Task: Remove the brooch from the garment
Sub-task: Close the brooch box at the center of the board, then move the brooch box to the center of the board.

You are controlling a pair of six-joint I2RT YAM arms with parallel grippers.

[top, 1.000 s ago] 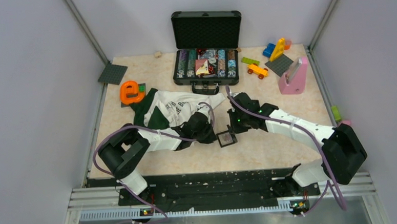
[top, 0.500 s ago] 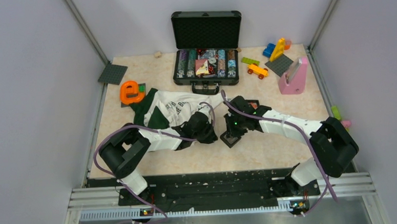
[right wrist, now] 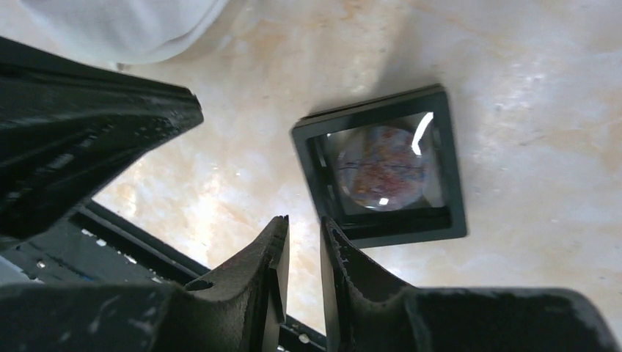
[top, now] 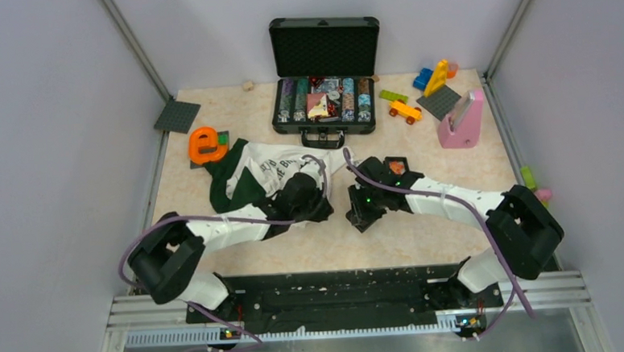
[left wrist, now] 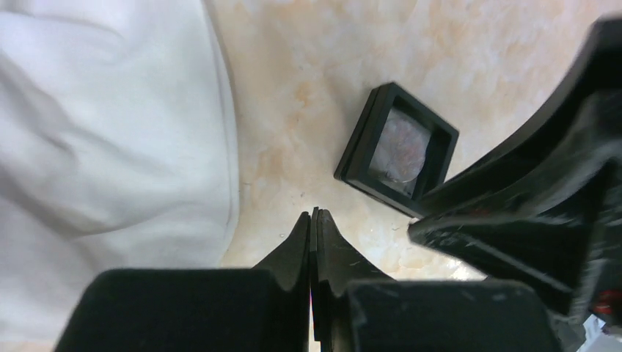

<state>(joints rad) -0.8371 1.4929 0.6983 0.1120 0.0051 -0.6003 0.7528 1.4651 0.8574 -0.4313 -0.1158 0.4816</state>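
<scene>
The white and green garment lies crumpled left of centre, and its white cloth fills the left of the left wrist view. Something orange-red lies in a small black-framed box behind the right arm, apart from the garment. My left gripper is shut on nothing, its tips over bare table beside the garment's edge. My right gripper is open by a narrow gap with nothing in it. It hangs just in front of a small black windowed box.
An open black case stands at the back. An orange letter "e" lies back left. Toy bricks, an orange toy car and a pink stand are back right. The two grippers are close together near the table's middle.
My right gripper came left and down over the windowed box, and its jaws parted slightly. The left arm's elbow swung out left, and its gripper shifted a little up-left, still shut.
</scene>
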